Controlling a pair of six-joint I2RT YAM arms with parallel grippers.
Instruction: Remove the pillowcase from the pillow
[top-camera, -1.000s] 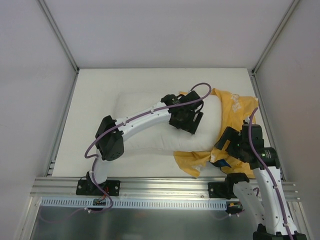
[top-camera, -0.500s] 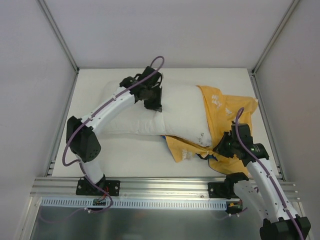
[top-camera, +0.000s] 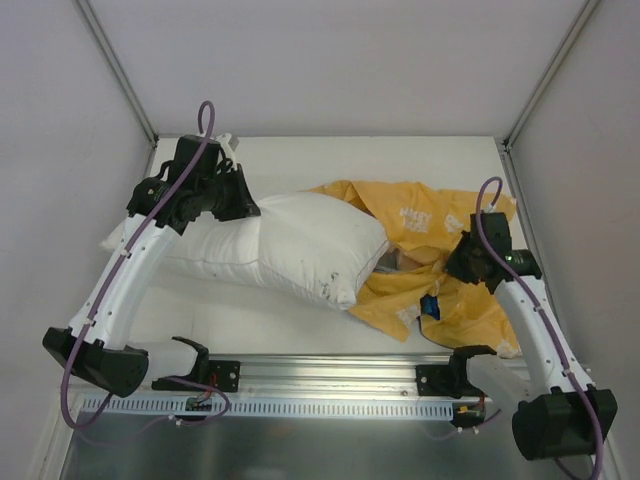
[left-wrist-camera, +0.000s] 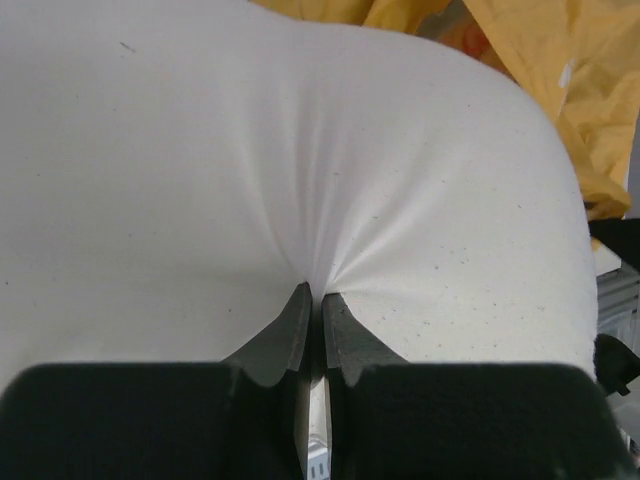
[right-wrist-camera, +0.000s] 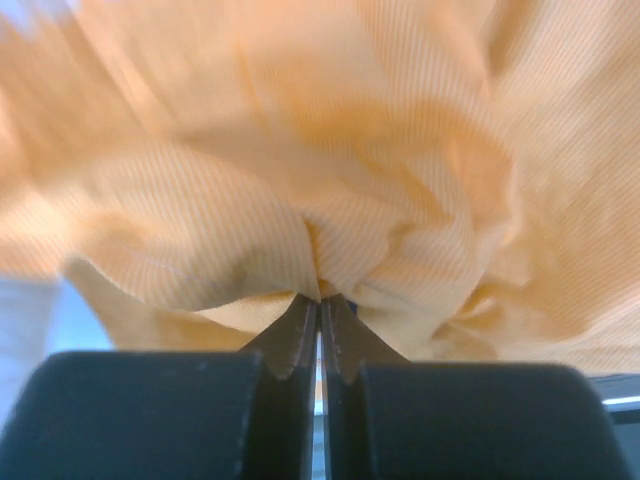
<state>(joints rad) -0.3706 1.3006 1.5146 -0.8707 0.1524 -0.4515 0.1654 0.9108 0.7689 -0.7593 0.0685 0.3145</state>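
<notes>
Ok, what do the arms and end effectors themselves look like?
Both the left arm and right arm have white links, black joint housings and a purple cable alongside. The left end effector and right end effector each have two dark tapered fingers on a black body.

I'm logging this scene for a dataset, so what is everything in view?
pillow: one, white, left of centre.
pillowcase: one, mustard yellow with white lettering, crumpled to the pillow's right.
tag: one, blue, on the pillowcase's near part.
table: one, white, under everything.
left gripper: one, black, shut on the pillow's far-left part.
right gripper: one, black, shut on the pillowcase.
</notes>
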